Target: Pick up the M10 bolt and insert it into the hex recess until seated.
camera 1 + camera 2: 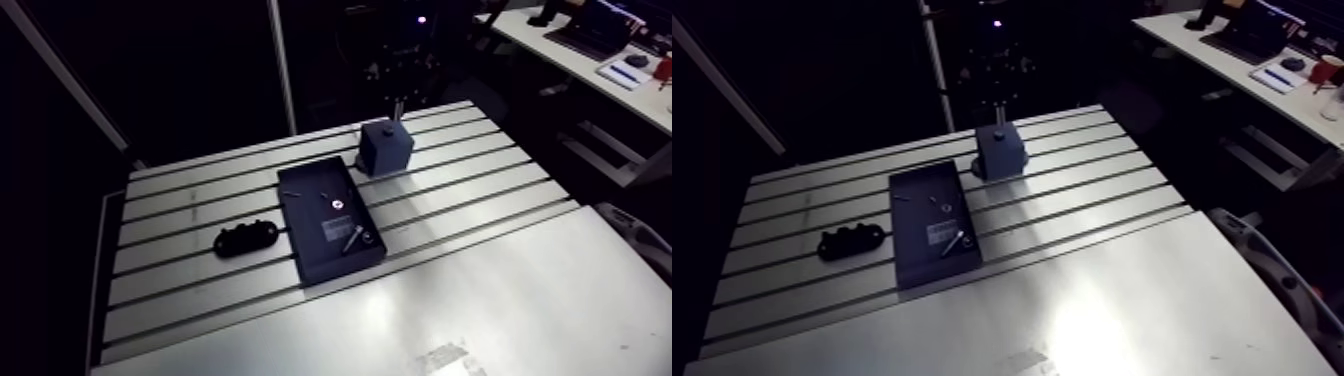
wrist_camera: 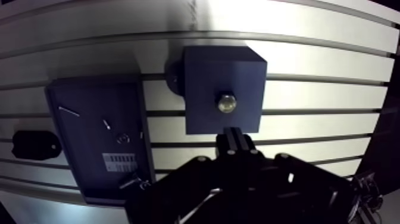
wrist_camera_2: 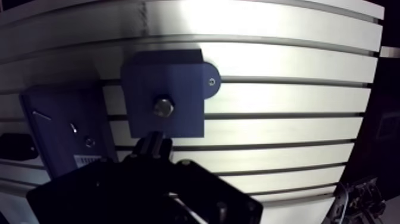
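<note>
Steel bolt seated atop blue block | just ahead of claw, untouched | claw opening: cannot tell

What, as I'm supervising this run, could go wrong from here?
1. The bolt stands in the top of the blue block. Whether it is fully seated cannot be told, so it may be cocked.
2. The gripper hangs close over it and could drag it out when lifting.

Arm view high, far above table, wrist view close, straight down — sharing block
</note>
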Robot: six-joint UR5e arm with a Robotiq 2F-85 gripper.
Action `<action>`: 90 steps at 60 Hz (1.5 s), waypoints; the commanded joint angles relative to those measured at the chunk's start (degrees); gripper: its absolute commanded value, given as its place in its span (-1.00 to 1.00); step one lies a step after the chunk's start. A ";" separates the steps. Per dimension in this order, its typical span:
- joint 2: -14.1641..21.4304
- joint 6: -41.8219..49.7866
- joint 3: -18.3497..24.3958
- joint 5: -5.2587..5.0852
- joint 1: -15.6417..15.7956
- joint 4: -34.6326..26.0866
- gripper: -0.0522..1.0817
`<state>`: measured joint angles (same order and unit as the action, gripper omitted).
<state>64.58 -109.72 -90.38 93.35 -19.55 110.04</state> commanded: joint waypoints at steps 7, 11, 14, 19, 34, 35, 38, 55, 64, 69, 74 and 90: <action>-1.67 -0.36 0.06 0.03 -0.04 1.45 0.99; -2.11 -0.36 0.08 -0.05 0.02 1.45 0.99; -2.14 -0.36 0.08 -0.06 0.03 1.45 0.99; -2.15 -0.36 0.08 -0.15 0.03 1.45 0.99; -2.14 -0.44 0.08 -0.32 0.03 1.45 0.99; -2.14 -0.44 0.08 -0.32 0.03 1.45 0.99; -2.22 -0.53 0.00 -0.25 0.03 1.45 0.99; -2.93 -0.61 0.24 -0.06 -0.30 1.45 0.99; -3.10 -0.63 0.43 -0.15 -0.32 1.45 0.99; -3.11 -0.63 0.43 -0.24 -0.24 1.45 0.99; -3.11 -0.63 0.50 -0.24 -0.23 1.45 0.99; -3.20 -0.63 0.34 -0.15 -0.23 1.45 0.99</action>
<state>61.47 -110.35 -89.95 93.14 -19.79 111.49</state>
